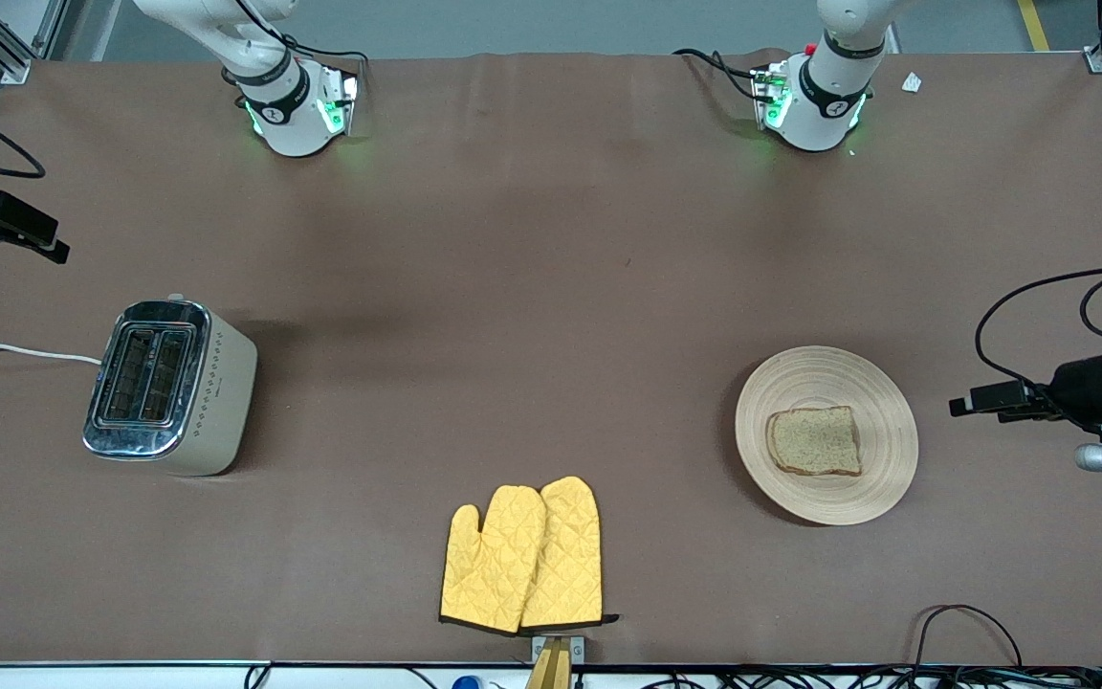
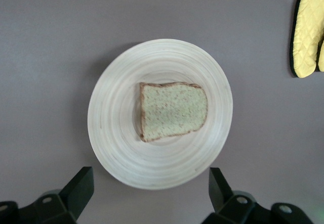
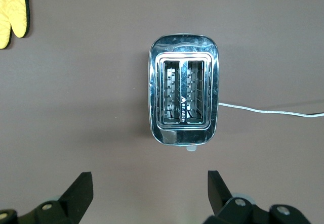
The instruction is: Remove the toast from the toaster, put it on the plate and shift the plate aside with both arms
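Observation:
The toast lies flat on the round light-wood plate, toward the left arm's end of the table. In the left wrist view the toast sits in the middle of the plate. My left gripper is open and empty, high in the air beside the plate; it shows in the front view at the table's edge. My right gripper is open and empty, high beside the toaster; it also shows in the front view.
The chrome and cream toaster stands toward the right arm's end, both slots empty, its white cord running off the table. Two yellow quilted oven mitts lie at the table's edge nearest the front camera.

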